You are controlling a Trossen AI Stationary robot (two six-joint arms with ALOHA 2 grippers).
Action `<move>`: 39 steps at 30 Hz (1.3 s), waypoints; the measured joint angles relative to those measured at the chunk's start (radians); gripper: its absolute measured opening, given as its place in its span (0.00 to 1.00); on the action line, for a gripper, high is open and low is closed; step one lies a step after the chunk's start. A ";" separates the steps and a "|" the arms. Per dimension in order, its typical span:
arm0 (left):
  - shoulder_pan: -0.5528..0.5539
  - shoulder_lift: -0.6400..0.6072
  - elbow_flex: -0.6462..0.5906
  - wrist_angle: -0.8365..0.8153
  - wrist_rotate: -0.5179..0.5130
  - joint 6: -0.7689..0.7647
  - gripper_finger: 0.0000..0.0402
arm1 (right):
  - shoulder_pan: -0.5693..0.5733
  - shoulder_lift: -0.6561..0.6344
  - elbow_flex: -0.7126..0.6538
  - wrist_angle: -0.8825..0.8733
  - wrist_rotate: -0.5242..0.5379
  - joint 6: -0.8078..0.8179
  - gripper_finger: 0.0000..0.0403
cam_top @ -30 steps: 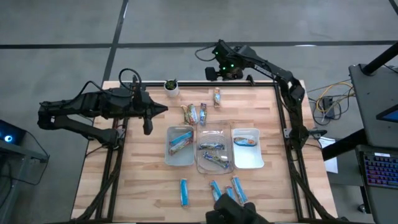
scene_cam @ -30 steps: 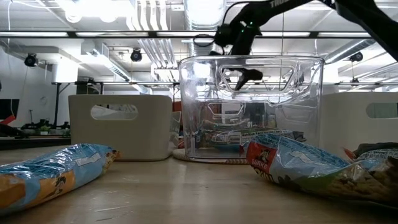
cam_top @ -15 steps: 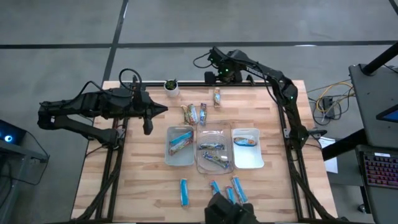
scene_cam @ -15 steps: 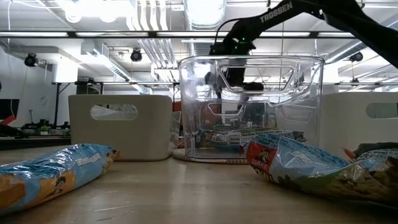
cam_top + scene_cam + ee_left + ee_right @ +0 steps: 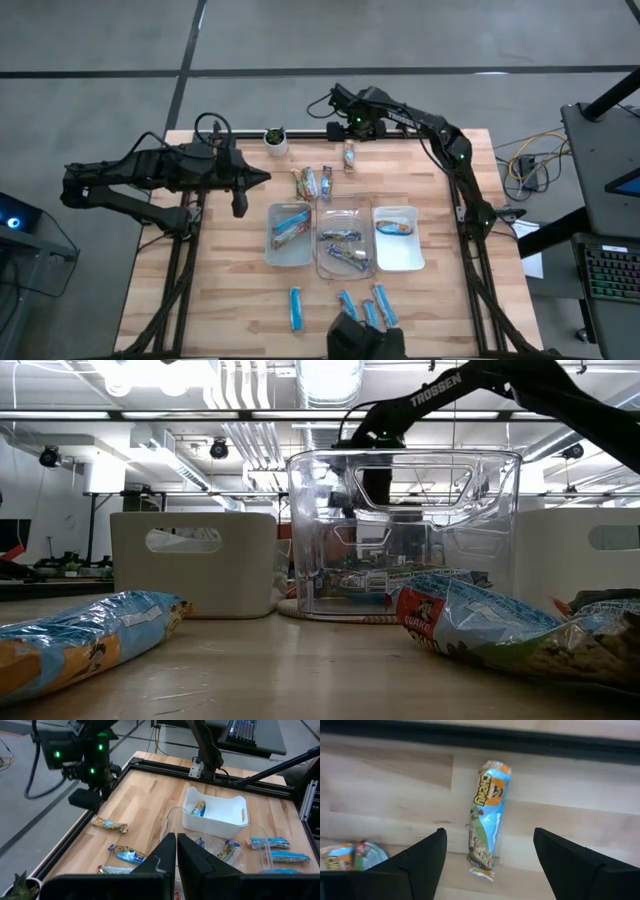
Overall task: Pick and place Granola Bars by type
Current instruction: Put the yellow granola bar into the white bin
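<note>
Sorting partly done, by my read. Landmark: clear middle tray (image 5: 344, 250).

Left of it, the left gripper (image 5: 240, 190) waits over bare wood, fingers pressed together, holding nothing. The left tray (image 5: 272, 246), touching the clear one, has blue bars (image 5: 291, 225) in it. The clear tray holds a couple of bars (image 5: 342, 236). The right tray (image 5: 398, 262), just right of it, holds one bar (image 5: 398, 227).

Still loose: three bars (image 5: 313, 182) just beyond the clear tray, four blue bars (image 5: 295, 307) on its near side, and one green-tan bar (image 5: 486, 820) farther beyond it, close to the table's far edge rail (image 5: 520, 739).

The right gripper (image 5: 490, 847) hangs over that green-tan bar, fingers spread wide on either side of it, empty.

Room: the rail sits just behind that bar, so a descent should stay off it. Open wood lies between this bar and the trays. The plant pot (image 5: 275, 138) is well clear to the left.
</note>
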 joint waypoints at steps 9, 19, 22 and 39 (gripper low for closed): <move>0.001 0.001 0.000 0.000 0.000 -0.005 0.00 | 0.017 0.085 -0.001 0.001 -0.007 -0.007 0.71; 0.001 0.001 0.000 0.000 0.000 -0.015 0.00 | 0.024 0.131 -0.001 0.002 -0.034 -0.022 0.71; 0.001 0.001 0.000 0.000 0.000 -0.015 0.00 | 0.023 0.142 -0.001 0.001 -0.036 -0.022 0.71; 0.000 0.001 -0.001 0.000 -0.001 -0.023 0.00 | 0.021 0.159 -0.006 0.001 -0.056 -0.027 0.62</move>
